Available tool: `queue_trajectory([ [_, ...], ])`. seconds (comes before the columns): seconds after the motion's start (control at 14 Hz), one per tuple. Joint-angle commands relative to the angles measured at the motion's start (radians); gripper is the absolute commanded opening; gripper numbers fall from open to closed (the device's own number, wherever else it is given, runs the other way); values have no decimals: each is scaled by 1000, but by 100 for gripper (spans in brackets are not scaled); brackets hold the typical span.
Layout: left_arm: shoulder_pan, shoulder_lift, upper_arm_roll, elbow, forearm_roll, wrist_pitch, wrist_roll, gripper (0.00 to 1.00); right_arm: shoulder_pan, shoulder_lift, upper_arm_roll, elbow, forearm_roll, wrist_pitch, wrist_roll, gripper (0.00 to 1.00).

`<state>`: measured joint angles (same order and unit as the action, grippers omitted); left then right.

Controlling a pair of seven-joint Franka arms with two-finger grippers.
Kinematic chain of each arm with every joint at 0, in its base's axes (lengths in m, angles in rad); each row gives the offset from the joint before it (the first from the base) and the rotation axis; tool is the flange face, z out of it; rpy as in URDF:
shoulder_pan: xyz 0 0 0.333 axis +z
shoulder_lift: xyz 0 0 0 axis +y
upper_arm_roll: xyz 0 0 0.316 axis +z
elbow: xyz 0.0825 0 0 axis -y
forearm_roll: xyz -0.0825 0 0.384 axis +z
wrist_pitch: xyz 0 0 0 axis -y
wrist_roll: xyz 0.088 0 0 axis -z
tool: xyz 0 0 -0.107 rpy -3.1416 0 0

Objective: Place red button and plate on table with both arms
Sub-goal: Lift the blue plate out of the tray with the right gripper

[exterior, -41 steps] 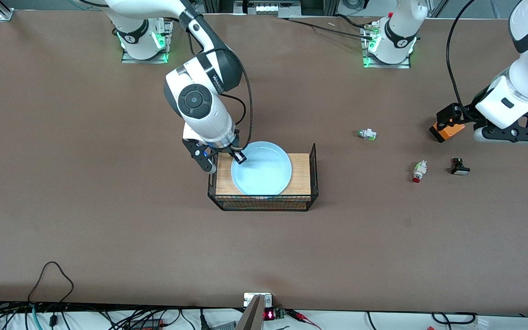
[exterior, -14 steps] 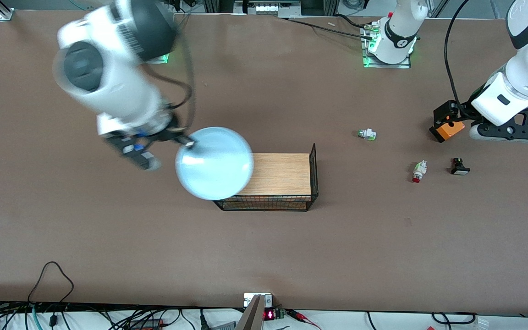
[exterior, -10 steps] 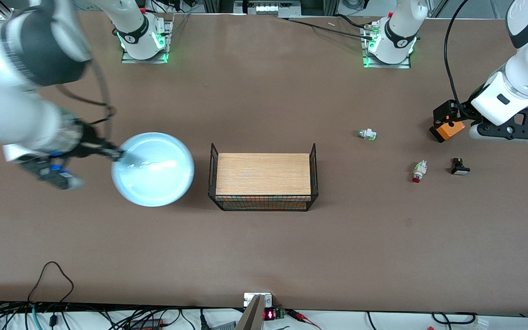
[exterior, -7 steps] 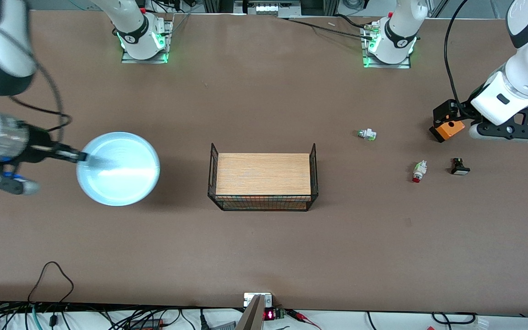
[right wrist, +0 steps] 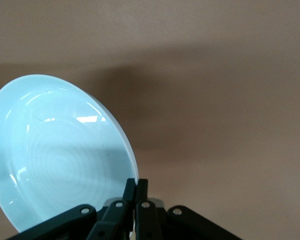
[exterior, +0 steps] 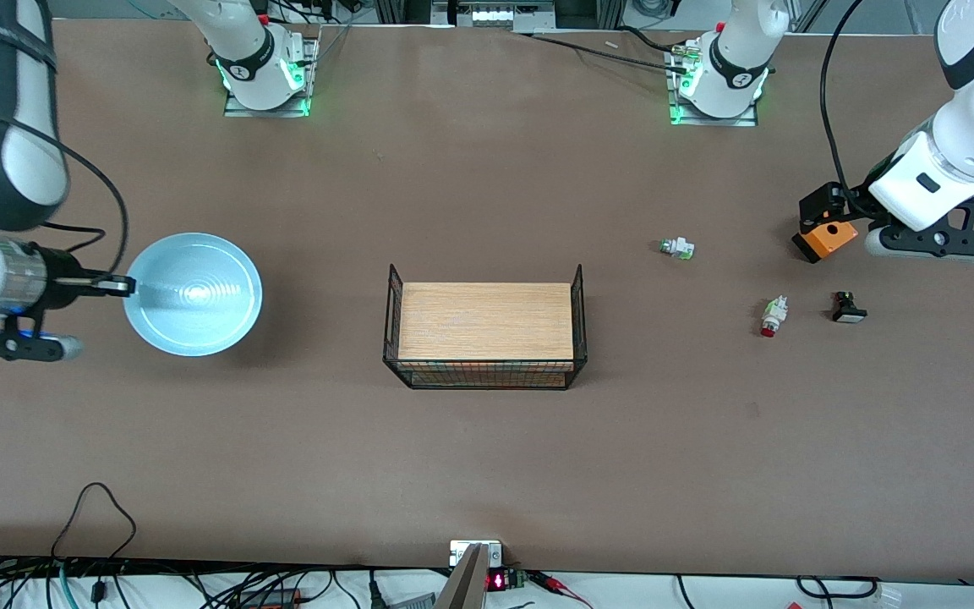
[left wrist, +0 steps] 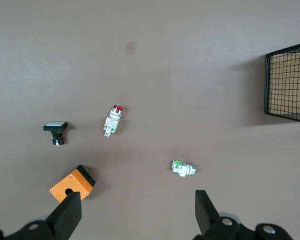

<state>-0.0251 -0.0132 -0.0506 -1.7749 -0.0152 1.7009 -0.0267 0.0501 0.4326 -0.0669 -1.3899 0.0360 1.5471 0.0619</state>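
The light-blue plate [exterior: 193, 293] hangs tilted over the table [exterior: 487, 474] near the right arm's end; it also shows in the right wrist view [right wrist: 60, 155]. My right gripper [exterior: 119, 286] is shut on its rim, the fingers pinching the edge [right wrist: 136, 187]. The red button [exterior: 771, 315] lies on the table near the left arm's end, also in the left wrist view [left wrist: 112, 121]. My left gripper [exterior: 933, 247] is open and empty, up over the table beside the buttons [left wrist: 135, 220].
A black wire basket [exterior: 577, 321] with a wood floor stands mid-table, empty. A green-tipped button [exterior: 677, 248], a black button with a white cap [exterior: 848, 307] and an orange box [exterior: 825, 237] lie around the red button.
My right gripper has lifted the plate out of the basket and carried it toward the right arm's end of the table. The left arm has barely moved.
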Motion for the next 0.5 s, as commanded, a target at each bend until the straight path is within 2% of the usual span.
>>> queue_trajectory([
  [0.0, 7, 10, -3, 31, 20, -27, 16, 100, -51, -92, 10, -290, -16, 221, -120, 0],
  [0.21, 5, 10, -3, 32, 20, -27, 17, 100, -94, -86, 15, -478, -11, 475, -201, 0],
  [0.43, 7, 10, -3, 32, 18, -27, 21, 100, -116, -86, 15, -630, -11, 675, -260, 0],
])
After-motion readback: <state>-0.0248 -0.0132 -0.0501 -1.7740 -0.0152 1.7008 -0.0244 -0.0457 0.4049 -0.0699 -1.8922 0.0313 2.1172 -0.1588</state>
